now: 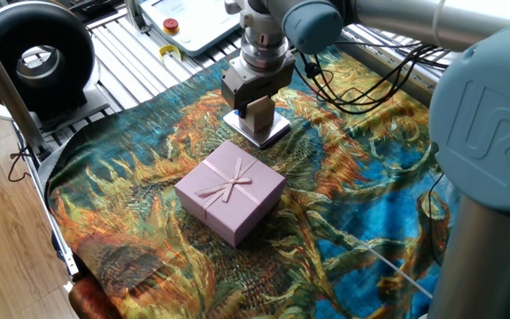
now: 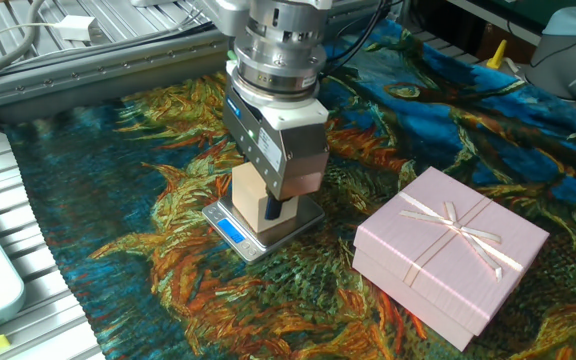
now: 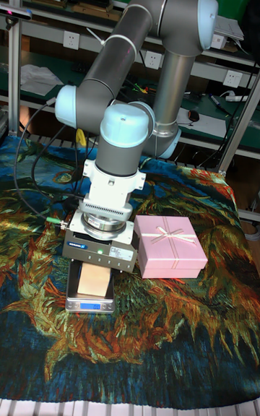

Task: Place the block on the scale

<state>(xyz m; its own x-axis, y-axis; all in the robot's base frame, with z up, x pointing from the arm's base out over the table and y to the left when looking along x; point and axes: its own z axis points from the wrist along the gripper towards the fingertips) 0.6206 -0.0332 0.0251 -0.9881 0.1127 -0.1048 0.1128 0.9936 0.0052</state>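
The tan block [image 2: 249, 193] stands on the thin silver scale [image 2: 306, 214], whose blue display faces the front left. My gripper [image 2: 260, 206] comes straight down over the block. One dark finger [image 2: 272, 208] lies against the block's side, and no gap shows. The far finger is hidden behind the block. In one fixed view the block [image 1: 260, 113] sits under the gripper body on the scale [image 1: 275, 131]. The tall fixed view shows the block [image 3: 92, 280] resting on the scale [image 3: 90, 305] just below the gripper [image 3: 94, 273].
A pink-lilac gift box [image 2: 450, 255] with a bow sits on the patterned cloth [image 2: 118, 200] close to the right of the scale. Metal rails [image 2: 28, 60] border the cloth at the back left. A black round device [image 1: 34, 58] stands off the cloth.
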